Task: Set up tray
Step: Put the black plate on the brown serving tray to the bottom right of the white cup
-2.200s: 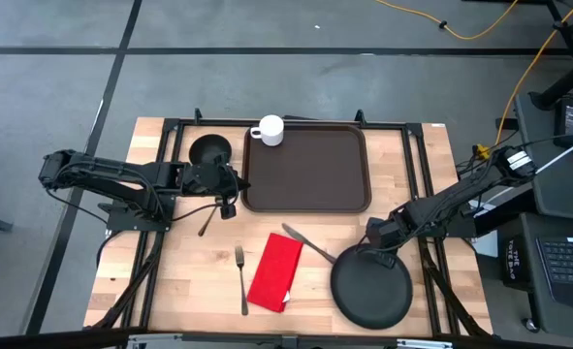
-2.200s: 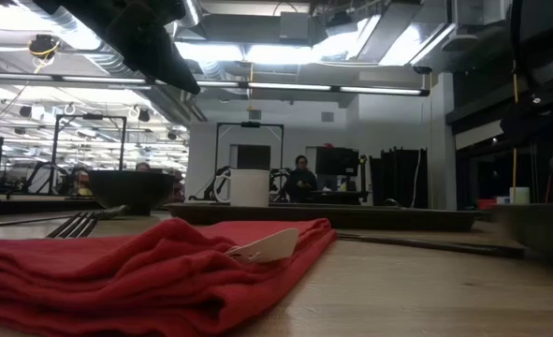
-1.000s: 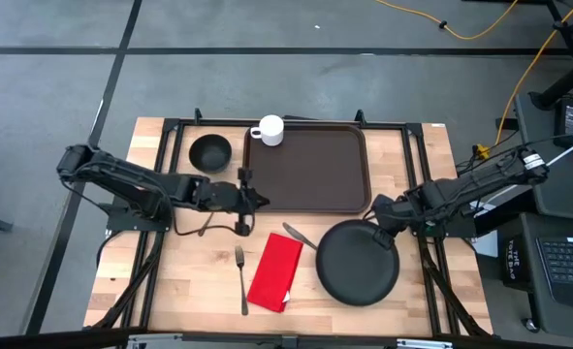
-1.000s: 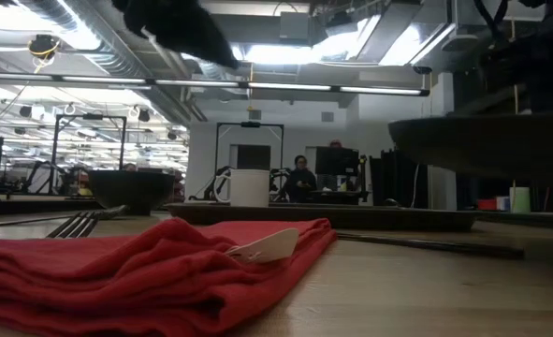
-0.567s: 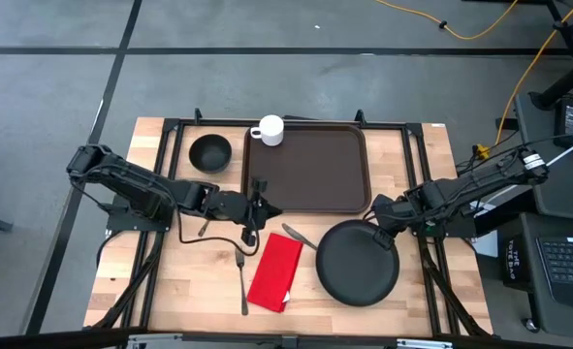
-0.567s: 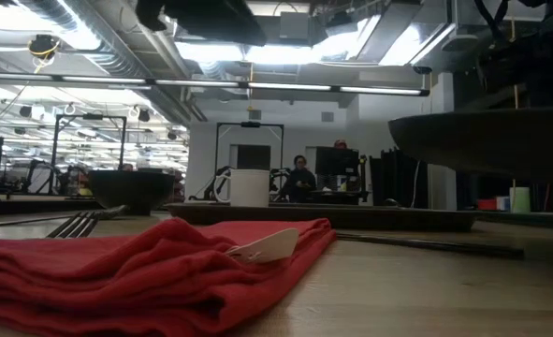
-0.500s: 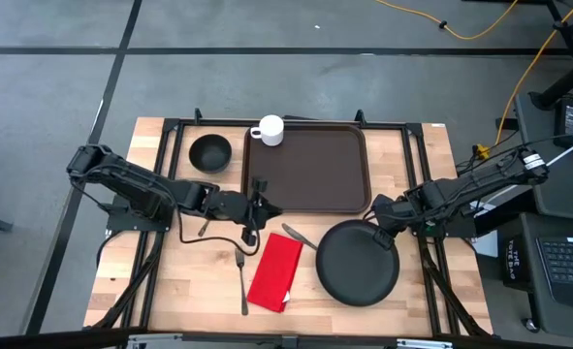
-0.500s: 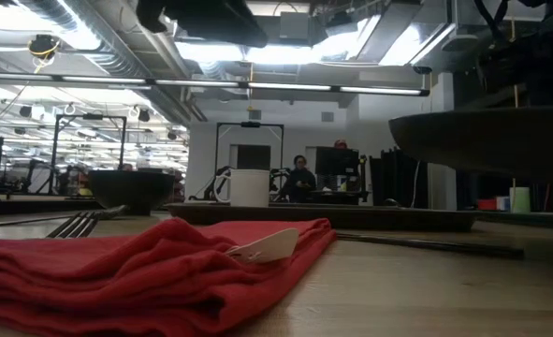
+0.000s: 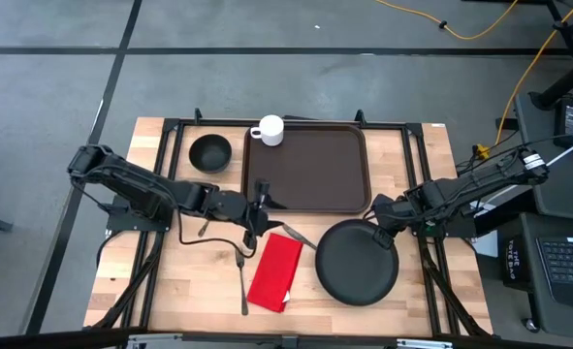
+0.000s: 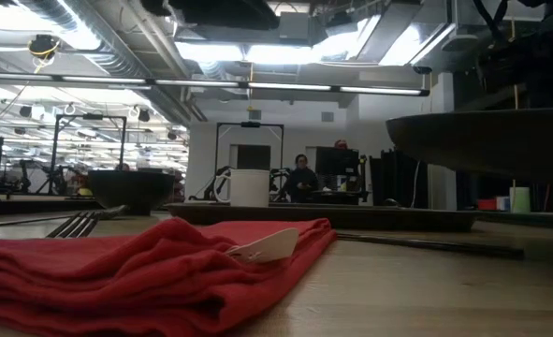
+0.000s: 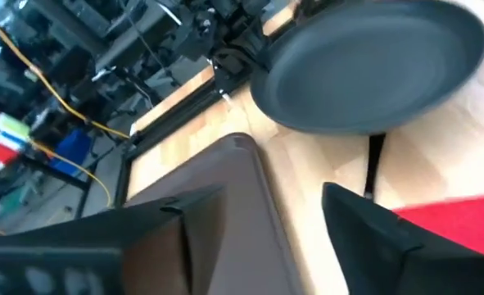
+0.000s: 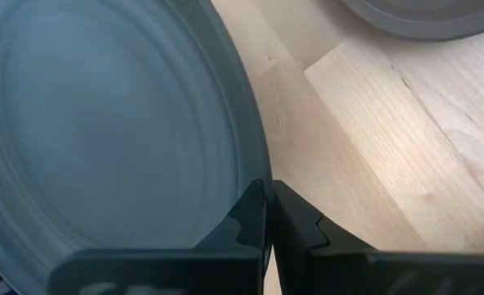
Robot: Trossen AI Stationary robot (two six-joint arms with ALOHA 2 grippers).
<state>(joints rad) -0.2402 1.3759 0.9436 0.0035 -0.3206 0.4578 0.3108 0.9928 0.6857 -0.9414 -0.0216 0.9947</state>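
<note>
tray (image 9: 307,167) edge is well below the spread jaws of the left gripper (image 9: 263,199); a red napkin (image 9: 275,271) and a knife (image 9: 241,278) are found just beyond. the right gripper (image 9: 375,219) is clamped on the raised plate (image 9: 356,262), beside the tray.

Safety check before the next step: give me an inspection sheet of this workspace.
Surface: wooden table on a black frame.
Job's things: tray, flat, with a white mug in its corner.
Also for the job: black bowl, fork, red napkin, knife.
End effectors: left end effector open well above the tray's near edge, holding nothing; right end effector shut on the black plate rim, plate lifted.
Cables: yellow cable on the floor.
Surroundings: laptop; a person far behind.
</note>
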